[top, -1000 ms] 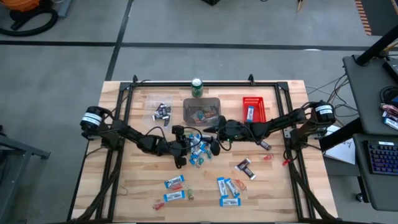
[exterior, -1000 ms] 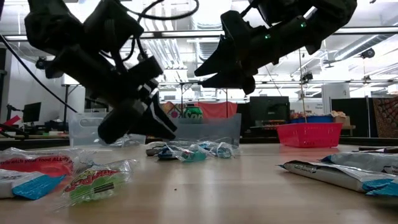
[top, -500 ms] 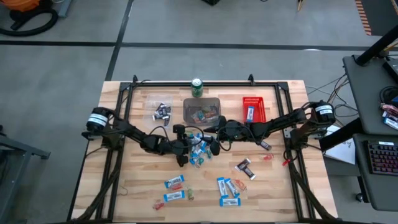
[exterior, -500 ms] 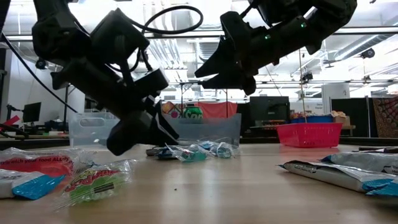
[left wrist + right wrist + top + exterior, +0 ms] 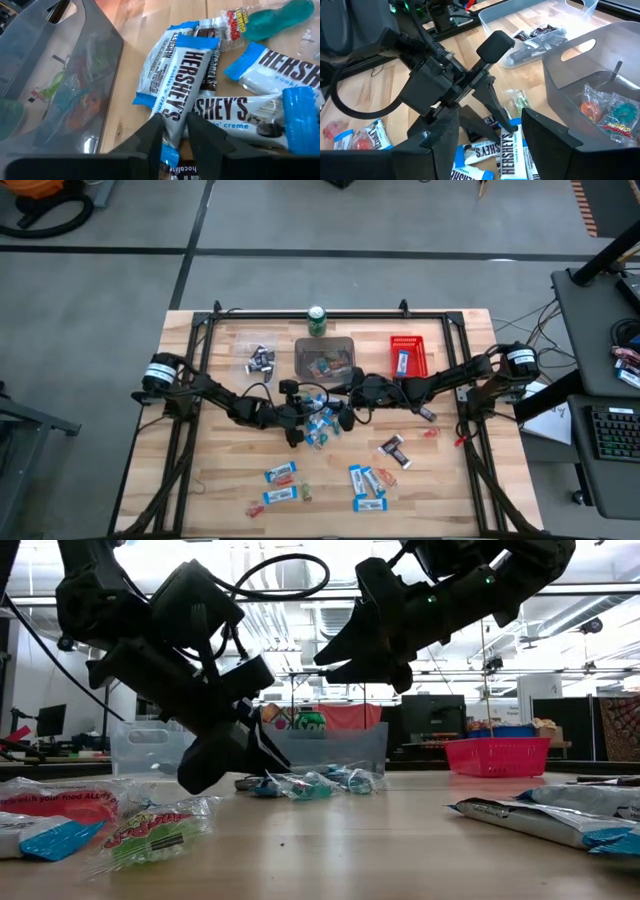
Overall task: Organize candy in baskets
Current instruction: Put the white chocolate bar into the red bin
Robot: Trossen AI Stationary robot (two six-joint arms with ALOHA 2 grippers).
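A pile of blue-and-white mini bars (image 5: 320,420) lies mid-table, in front of the grey basket (image 5: 325,358). The clear basket (image 5: 258,360) stands to its left and the red slotted basket (image 5: 408,355) to its right; each holds some candy. My left gripper (image 5: 175,140) is low at the pile's left side, shut on one blue-and-white bar (image 5: 180,90). My right gripper (image 5: 492,145) hangs open above the pile's right side (image 5: 335,655) and touches nothing. More bars (image 5: 368,485) lie near the front edge. My left gripper pinches a blue-and-white mini bar at its near end (image 5: 172,122) between its two fingers. It comes slanting down from the table's left, and the fingers (image 5: 492,107) lie along the bar's sides. The bar rests on other bars of the pile.
A green can (image 5: 317,320) stands behind the grey basket at the far edge. Dark mini bars (image 5: 392,448) and small red pieces (image 5: 430,432) lie right of the pile. Blue-and-white bars (image 5: 280,473) sit at front left. A black frame (image 5: 200,380) runs along the table's edges.
My left gripper has come down and a little toward the table's right, onto the left side of the candy pile. My right gripper has stayed raised above the pile.
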